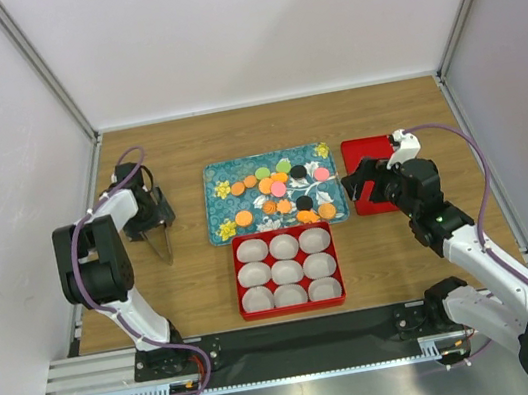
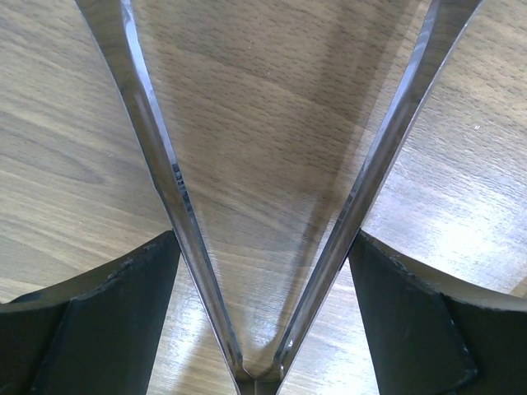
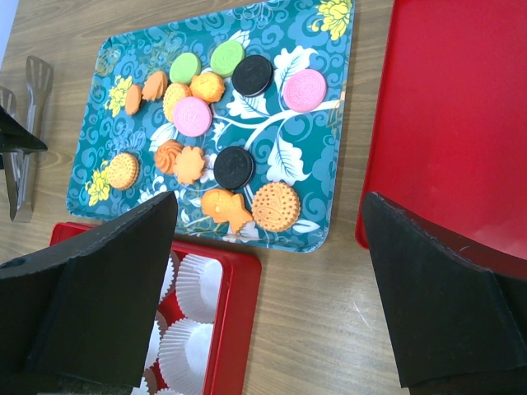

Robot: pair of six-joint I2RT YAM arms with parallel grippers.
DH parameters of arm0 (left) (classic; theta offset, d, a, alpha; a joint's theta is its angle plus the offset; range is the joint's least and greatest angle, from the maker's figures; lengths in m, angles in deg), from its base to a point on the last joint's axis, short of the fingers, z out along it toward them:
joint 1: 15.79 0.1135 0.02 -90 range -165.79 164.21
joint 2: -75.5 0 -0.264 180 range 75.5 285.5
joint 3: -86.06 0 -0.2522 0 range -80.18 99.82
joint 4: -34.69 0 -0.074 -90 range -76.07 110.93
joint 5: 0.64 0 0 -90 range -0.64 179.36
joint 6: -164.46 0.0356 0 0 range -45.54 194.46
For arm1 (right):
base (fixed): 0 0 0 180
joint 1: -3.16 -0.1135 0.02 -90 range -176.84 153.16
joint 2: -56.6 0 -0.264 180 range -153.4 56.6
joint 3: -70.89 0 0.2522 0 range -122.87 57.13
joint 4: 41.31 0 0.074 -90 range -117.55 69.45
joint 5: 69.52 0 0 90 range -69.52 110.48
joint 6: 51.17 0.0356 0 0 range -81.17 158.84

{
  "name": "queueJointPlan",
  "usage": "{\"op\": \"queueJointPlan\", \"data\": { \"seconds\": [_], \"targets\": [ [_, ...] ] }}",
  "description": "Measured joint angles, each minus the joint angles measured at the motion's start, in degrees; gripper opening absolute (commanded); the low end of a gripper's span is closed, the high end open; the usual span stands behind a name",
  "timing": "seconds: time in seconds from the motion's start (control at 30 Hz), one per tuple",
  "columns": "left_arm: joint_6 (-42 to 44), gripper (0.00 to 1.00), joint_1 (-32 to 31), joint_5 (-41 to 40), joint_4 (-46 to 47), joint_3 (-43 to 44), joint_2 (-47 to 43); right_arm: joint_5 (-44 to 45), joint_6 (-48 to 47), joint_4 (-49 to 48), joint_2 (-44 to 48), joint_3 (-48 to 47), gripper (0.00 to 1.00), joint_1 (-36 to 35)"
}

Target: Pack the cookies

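Observation:
The cookies (image 1: 278, 190) (image 3: 214, 123), mostly orange with a few pink, green and black, lie loose on the teal flowered tray (image 1: 216, 180) (image 3: 329, 107). In front of it stands a red box (image 1: 281, 237) (image 3: 235, 313) of white paper cups (image 1: 286, 271), with no cookie in any cup that shows. Metal tongs (image 1: 163, 247) (image 2: 165, 164) lie on the wood at the left. My left gripper (image 1: 152, 226) (image 2: 265, 239) is open, a finger on each side of the tongs; contact is unclear. My right gripper (image 1: 362, 186) (image 3: 270, 202) hovers open and empty at the tray's right end.
A flat red lid (image 1: 361, 156) (image 3: 461, 107) lies right of the tray, partly under my right gripper. White walls close in the table on three sides. Bare wood lies behind the tray and around the tongs.

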State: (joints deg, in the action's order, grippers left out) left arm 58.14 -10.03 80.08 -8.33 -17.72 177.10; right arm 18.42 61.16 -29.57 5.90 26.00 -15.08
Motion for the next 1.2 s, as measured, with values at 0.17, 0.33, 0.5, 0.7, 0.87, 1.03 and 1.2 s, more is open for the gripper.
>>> {"op": "queueJointPlan", "data": {
  "seconds": [0.17, 0.33, 0.5, 0.7, 0.87, 1.03, 1.2],
  "targets": [
    [0.72, 0.84, 0.0, 0.02, 0.0, 0.0, 0.0, -0.2, 0.0, 0.0, 0.0, 0.07, 1.0, 0.0],
    [1.42, 0.82, 0.0, 0.02, 0.02, 0.0, 0.04, -0.39, 0.0, 0.0, 0.0, 0.07, 1.0, 0.0],
    [1.44, 0.82, 0.0, 0.11, 0.07, -0.02, 0.09, -0.42, 0.0, 0.0, 0.0, 0.07, 1.0, 0.0],
    [1.42, 0.84, 0.0, 0.37, 0.24, -0.22, 0.07, -0.44, 0.0, 0.0, 0.0, 0.07, 1.0, 0.0],
    [1.36, 0.83, 0.0, 0.63, 0.68, -0.63, -0.09, -0.44, 0.0, 0.0, 0.0, 0.07, 1.0, 0.02],
    [1.29, 0.72, -0.04, 1.46, 1.03, -0.7, 0.02, -0.44, 0.0, 0.0, 0.04, 0.17, 1.0, 0.02],
    [1.29, 0.6, -0.22, 2.62, 1.4, -0.68, 0.15, -0.44, 0.0, 0.02, 0.04, 0.33, 1.0, 0.11]
  ]
}}
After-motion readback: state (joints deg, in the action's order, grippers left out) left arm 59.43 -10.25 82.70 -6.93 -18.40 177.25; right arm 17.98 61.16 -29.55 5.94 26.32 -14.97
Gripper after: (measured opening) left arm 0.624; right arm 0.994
